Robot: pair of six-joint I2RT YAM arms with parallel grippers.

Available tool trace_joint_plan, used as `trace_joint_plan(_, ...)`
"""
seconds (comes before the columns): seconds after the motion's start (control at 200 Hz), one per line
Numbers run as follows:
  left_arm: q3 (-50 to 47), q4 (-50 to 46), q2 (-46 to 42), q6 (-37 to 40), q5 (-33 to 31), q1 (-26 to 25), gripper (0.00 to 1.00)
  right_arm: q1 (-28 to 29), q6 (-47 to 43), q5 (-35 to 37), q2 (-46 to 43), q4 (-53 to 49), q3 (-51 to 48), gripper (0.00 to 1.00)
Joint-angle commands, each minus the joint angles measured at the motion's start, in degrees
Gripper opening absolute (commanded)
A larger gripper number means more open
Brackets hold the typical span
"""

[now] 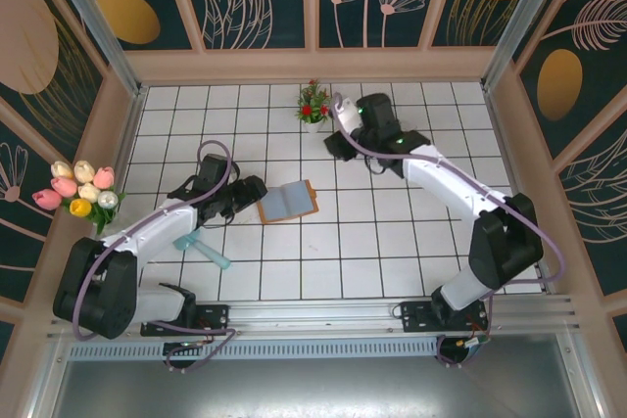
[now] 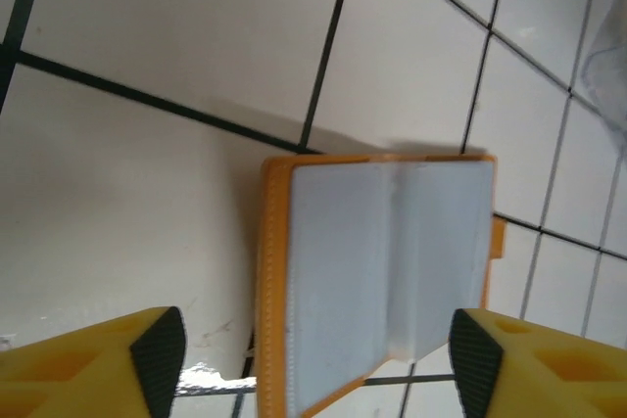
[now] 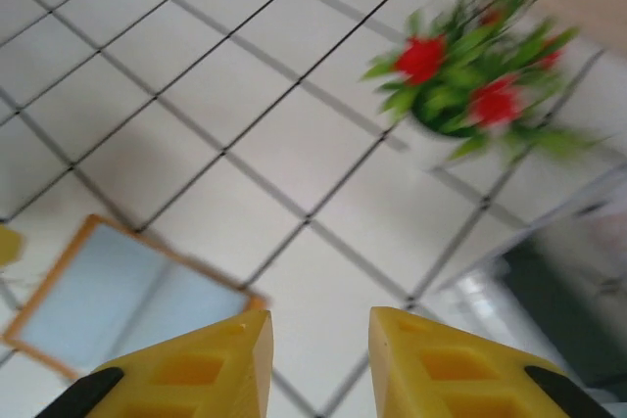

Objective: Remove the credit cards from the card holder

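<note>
**Item 1. Left gripper** (image 2: 315, 359). Jaws are spread and nothing is clamped. The black pads (image 2: 157, 349) are seen at 8 and 4 o'clock of the wrist view, straddling the near end of the card holder (image 2: 382, 271). Bare tile shows between the 8 o'clock pad and the holder. Contact at the 4 o'clock pad cannot be told.

**Item 2. Card holder.** It lies open and flat on the tiled table (image 1: 392, 232), grey-blue lining up and orange-brown border around. In the top view it is placed at 3 o'clock of the left gripper, near the table's middle. A small orange tab (image 2: 499, 238) projects from 1 edge. No teal is seen in the pockets.

**Item 3. Teal tool** (image 1: 201, 250). A teal-green strip is laid on the tiles at 7 o'clock of the holder, beside the left arm and apart from the holder. It is 1 tool with a handle.

**Item 4. Right gripper** (image 3: 318, 349). It is held at 1 o'clock of the holder, clear of it. The fingers are parted by a narrow gap and nothing is carried.

**Item 5. Surroundings.** A red-flowered plant (image 3: 470, 85) is set at 12 o'clock and tulips (image 1: 80, 193) at 9 o'clock.

**Progress.** Extraction is judged not yet done. Pulling the cards from the pockets is left.
</note>
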Motion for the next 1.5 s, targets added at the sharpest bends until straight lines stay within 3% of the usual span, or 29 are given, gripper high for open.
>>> trace_joint_plan(0.0, -1.65, 2.20, 1.74, -0.21, 1.03, 0.44, 0.65, 1.75, 22.64, -5.09, 1.52, 6.57, -2.26, 0.34)
trace_joint_plan(0.13, -1.93, 4.86, 4.86, 0.85, 2.94, 0.52, 0.64, 3.79, 31.90, -7.82, 5.57, 11.28, -5.61, 0.34)
trace_joint_plan(0.27, -1.71, 8.06, 8.04, 1.70, 5.39, 0.50, 0.62, 4.72, 35.90, -10.49, 11.58, 10.60, -4.83, 0.33)
trace_joint_plan(0.605, -0.79, 13.96, 8.69, 2.72, 11.58, 0.47, 0.28, 5.78, 40.80, -10.89, 21.01, 5.90, -2.43, 0.34)
trace_joint_plan(0.836, -0.96, 20.72, 8.40, 1.54, 19.07, 0.48, 0.15, 5.84, 41.63, -11.55, 23.35, 5.00, -2.54, 0.34)
trace_joint_plan(1.286, -4.63, 40.37, 9.78, -6.55, 27.08, 0.46, 0.07, 6.32, 41.90, -12.10, 26.59, 3.30, -2.72, 0.34)
trace_joint_plan(1.496, -4.44, 43.51, 11.83, -8.27, 29.07, 0.15, 0.02, 6.69, 42.23, -15.73, 27.99, 4.53, -2.23, 0.34)
